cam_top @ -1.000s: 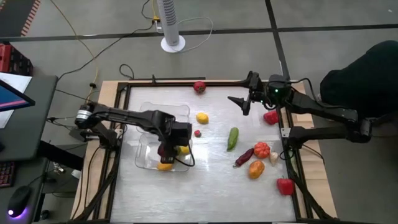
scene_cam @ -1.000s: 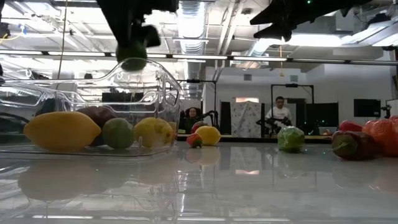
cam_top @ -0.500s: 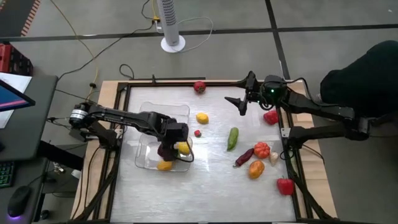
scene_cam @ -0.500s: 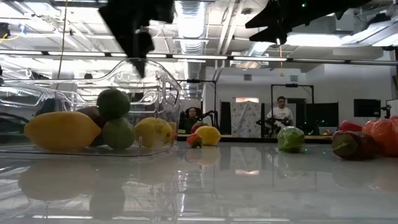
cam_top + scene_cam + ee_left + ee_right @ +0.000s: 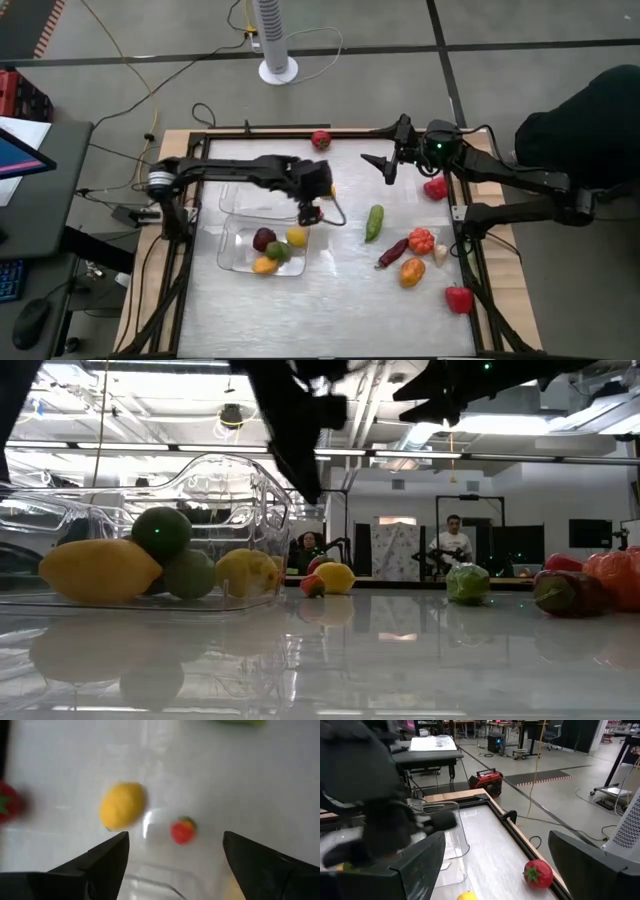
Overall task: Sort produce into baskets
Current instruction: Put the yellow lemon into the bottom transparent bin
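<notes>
My left gripper hangs open, pointing steeply down over the table just right of the two clear baskets. Below its fingers, in the left wrist view, lie a yellow lemon and a small strawberry; it touches neither. The near basket holds a dark purple piece, a yellow one, a green lime and an orange-yellow one. The far basket lies partly under the arm. My right gripper waits open, raised above the table's far right part.
Loose produce lies on the table's right half: a green cucumber, a dark red piece, an orange-red tomato, a whitish bulb, an orange piece, red peppers. A red tomato sits at the far edge.
My left gripper has opened and let go of the green lime, which dropped onto the pile in the near basket. The gripper then swung out of the basket toward the table's right and far edge, to above the lemon and strawberry.
</notes>
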You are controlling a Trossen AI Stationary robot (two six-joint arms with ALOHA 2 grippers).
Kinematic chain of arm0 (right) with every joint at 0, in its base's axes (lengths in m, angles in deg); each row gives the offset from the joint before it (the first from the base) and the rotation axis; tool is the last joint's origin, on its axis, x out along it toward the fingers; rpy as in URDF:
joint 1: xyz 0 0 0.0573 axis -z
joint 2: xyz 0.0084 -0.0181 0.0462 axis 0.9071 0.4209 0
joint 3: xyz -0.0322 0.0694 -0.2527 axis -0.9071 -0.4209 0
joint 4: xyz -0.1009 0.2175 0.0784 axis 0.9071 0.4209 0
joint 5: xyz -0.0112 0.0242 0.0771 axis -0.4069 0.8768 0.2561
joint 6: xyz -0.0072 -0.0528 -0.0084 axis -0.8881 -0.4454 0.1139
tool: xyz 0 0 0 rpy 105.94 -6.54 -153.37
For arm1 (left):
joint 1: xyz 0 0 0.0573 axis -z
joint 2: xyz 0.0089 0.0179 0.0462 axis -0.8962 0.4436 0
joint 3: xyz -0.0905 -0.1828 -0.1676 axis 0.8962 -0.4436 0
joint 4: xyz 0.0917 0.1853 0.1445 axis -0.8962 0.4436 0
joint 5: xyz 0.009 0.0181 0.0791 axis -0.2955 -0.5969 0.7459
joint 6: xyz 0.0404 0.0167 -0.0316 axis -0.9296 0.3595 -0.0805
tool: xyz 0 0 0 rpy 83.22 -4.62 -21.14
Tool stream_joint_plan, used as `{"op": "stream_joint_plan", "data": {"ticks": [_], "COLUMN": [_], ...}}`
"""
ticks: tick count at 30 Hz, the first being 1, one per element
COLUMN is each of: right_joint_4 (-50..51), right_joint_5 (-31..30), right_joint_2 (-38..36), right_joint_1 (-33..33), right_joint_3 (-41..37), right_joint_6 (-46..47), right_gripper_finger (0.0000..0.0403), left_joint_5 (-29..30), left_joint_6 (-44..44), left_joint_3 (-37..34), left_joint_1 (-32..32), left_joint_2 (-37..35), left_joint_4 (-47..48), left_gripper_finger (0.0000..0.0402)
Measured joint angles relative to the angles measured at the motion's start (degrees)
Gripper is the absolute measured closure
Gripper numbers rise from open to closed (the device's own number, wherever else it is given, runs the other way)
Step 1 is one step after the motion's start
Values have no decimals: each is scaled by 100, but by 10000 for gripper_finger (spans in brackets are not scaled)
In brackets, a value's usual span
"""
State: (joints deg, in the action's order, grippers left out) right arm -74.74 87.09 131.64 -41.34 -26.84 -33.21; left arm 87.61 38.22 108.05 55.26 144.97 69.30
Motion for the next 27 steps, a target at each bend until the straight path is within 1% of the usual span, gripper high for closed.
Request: {"op": "stream_joint_plan", "data": {"ticks": [5,9,15,21,24,27], "right_joint_4": [33,203,392,480,484,481], "right_joint_5": [0,-44,-92,-96,-94,-94], "right_joint_2": [0,-47,-303,-460,-463,-451], "right_joint_1": [0,0,0,-55,-59,-52], "right_joint_3": [0,0,0,0,0,0], "right_joint_6": [-81,-209,-225,-227,-227,-227], "right_gripper_finger": [24,24,24,24,24,24], "left_joint_5": [349,367,317,-49,24,195], "left_joint_6": [-644,-969,-1252,-1350,-1344,-1331], "left_joint_3": [693,1152,1806,1935,1932,1928], "left_joint_1": [-284,-511,-825,-976,-977,-946], "left_joint_2": [734,1344,2113,2492,2504,2493], "left_joint_4": [23,95,461,842,948,957], "left_gripper_finger": [97,97,97,97,105,128]}}
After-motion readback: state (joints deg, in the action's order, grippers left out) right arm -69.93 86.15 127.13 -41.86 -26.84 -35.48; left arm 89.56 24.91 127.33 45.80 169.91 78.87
